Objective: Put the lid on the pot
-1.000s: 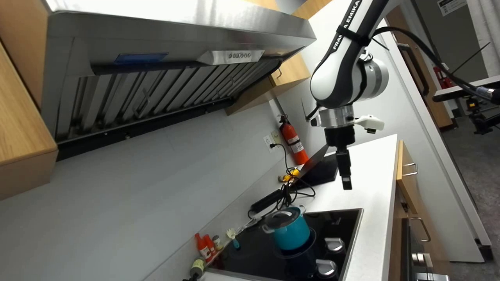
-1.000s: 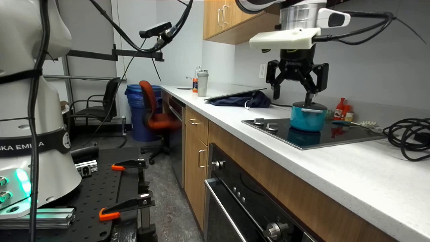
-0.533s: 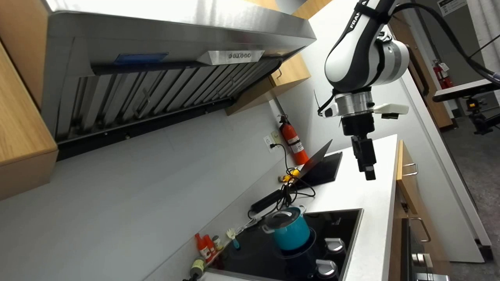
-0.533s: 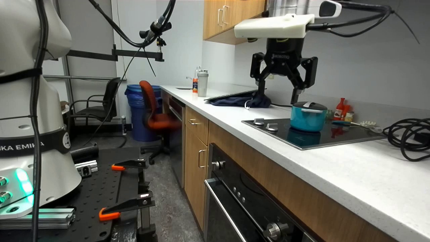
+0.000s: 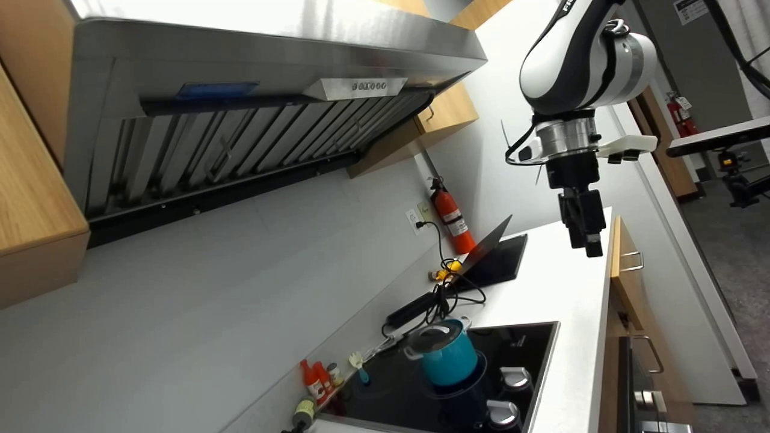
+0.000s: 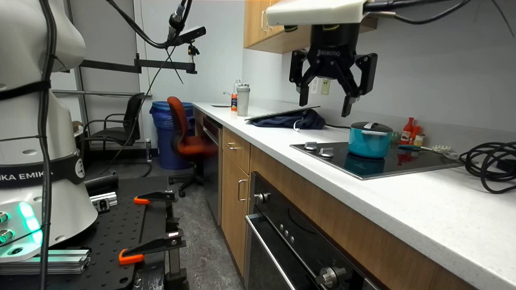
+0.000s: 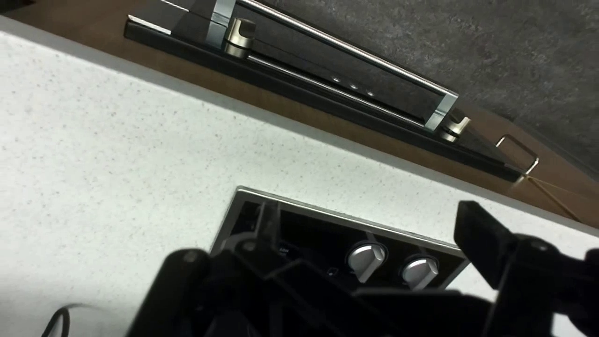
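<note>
The teal pot (image 5: 450,364) stands on the black cooktop in both exterior views (image 6: 368,144). The dark grey lid (image 5: 431,339) with a pale handle rests on top of the pot, covering its opening; it also shows there as a dark disc (image 6: 371,127). My gripper (image 6: 325,105) is open and empty, raised above the counter, up and to the left of the pot in that exterior view. It hangs well above the counter in an exterior view (image 5: 589,249). In the wrist view the fingers (image 7: 368,210) are spread, and the pot and lid are out of view.
The cooktop (image 6: 399,166) has silver knobs (image 7: 367,261) near its front edge. Red bottles (image 6: 407,131) and a brush stand or lie beyond the pot. A laptop (image 5: 490,264), cables (image 6: 494,165) and a fire extinguisher (image 5: 452,218) are around. A range hood (image 5: 277,78) hangs overhead.
My open gripper has risen and moved away from the lid, toward the counter's front side. The lid and pot have stayed in place.
</note>
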Tool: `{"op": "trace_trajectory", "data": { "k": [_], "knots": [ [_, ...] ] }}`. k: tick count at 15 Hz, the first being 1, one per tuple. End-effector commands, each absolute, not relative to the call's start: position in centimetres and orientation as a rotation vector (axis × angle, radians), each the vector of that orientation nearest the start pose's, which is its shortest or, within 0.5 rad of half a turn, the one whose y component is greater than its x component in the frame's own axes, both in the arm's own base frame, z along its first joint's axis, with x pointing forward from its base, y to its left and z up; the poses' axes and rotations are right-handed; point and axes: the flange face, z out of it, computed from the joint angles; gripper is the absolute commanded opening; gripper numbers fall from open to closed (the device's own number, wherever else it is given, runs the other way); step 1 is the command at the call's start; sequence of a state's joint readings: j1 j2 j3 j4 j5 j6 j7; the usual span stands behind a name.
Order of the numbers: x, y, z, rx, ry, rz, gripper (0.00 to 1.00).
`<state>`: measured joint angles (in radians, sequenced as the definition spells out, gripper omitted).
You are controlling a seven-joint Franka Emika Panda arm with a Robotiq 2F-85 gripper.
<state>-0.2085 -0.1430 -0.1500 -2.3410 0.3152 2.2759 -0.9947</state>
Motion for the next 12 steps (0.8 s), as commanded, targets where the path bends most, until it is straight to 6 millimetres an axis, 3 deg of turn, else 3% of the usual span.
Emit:
{"op": "trace_trajectory", "data": {
  "k": [1,12],
  "knots": [
    [44.6,-17.2,40.9,-2.855,-0.67,-0.349,0.95],
    [43.0,-20.0,42.1,-2.836,-0.626,-0.275,0.95]
  ]
}}
